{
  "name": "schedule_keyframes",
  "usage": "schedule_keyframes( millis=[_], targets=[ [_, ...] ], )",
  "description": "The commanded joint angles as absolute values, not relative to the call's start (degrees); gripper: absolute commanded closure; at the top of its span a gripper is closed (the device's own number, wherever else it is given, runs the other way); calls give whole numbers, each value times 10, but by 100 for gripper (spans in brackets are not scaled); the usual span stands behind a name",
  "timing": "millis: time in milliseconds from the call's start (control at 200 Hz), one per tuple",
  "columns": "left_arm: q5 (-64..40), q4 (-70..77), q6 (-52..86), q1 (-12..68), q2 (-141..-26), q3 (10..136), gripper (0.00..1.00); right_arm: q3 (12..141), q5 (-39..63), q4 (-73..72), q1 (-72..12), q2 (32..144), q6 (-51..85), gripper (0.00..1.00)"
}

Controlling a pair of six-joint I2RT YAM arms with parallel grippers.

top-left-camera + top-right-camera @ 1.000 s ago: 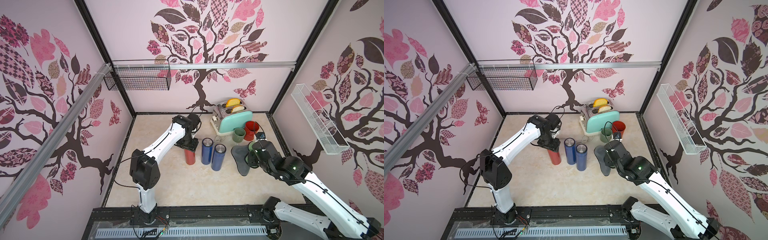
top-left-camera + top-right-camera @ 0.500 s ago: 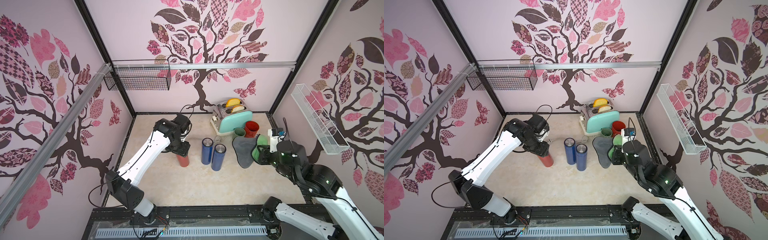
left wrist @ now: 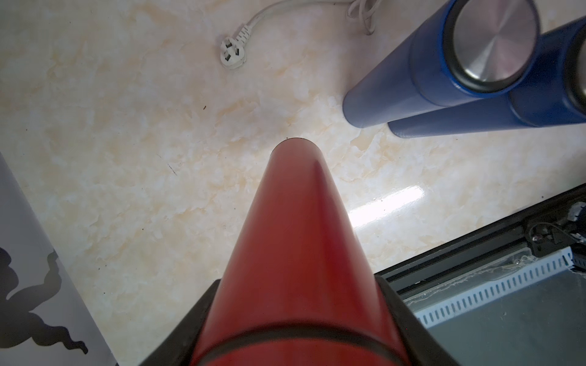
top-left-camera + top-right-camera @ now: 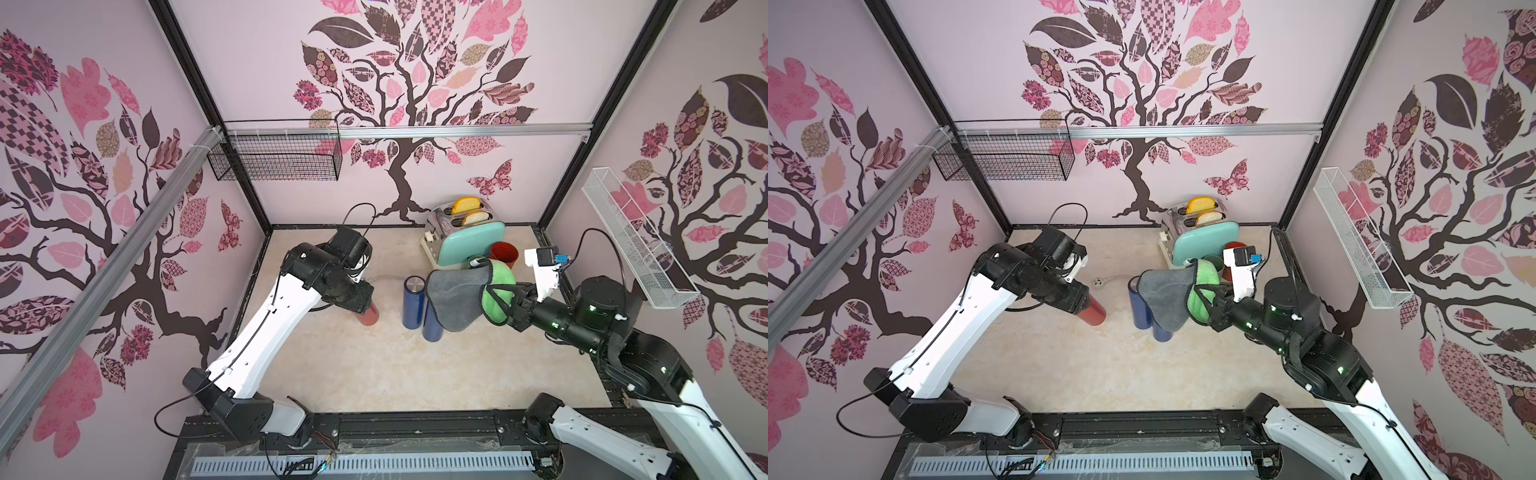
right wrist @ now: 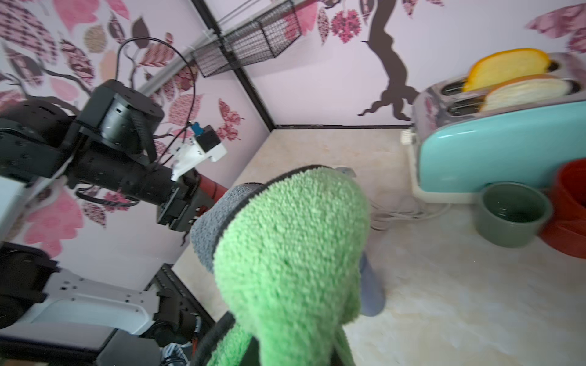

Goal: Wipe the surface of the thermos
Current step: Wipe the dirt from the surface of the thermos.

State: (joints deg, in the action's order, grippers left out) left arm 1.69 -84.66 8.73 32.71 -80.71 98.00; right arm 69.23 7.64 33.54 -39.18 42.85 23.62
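- Left gripper [image 4: 362,300] clamps the tilted red thermos [image 4: 368,317]; glossy marble tabletop [image 4: 374,370] beneath its fingers [image 3: 415,336].
- Right gripper [image 4: 505,300] pinches the green-grey cloth [image 4: 455,297].
- Tree-print pink walls [image 4: 436,174] enclose both.

A teal toaster [image 4: 471,245] stands far right on the table [image 4: 374,374], with two bread slices [image 4: 477,216] in its slots. A green cup [image 5: 510,218] and a red cup [image 4: 505,254] sit just beside it. A white plug [image 3: 233,57] lies to its left.

The cream marbled counter [image 4: 374,374] carries two upright blue thermoses [image 4: 412,305], a teal toaster [image 4: 471,245], green cup [image 5: 510,215], red cup [image 4: 504,253] and white plug [image 3: 233,57].
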Motion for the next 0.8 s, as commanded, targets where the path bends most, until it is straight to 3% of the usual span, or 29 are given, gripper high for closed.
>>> schedule_keyframes(
  millis=[0, 460, 675, 795],
  targets=[
    [23, -780, 72, 342, -758, 976, 100, 649, 207, 199, -389, 425, 284, 100],
    [-3, -523, 81, 380, -548, 777, 100, 607, 277, 41, -412, 486, 359, 100],
    [14, -484, 84, 386, -499, 746, 100, 663, 143, 59, -576, 563, 292, 100],
    [14, -486, 81, 388, -495, 747, 100, 690, 109, 55, -618, 612, 279, 100]
  ],
)
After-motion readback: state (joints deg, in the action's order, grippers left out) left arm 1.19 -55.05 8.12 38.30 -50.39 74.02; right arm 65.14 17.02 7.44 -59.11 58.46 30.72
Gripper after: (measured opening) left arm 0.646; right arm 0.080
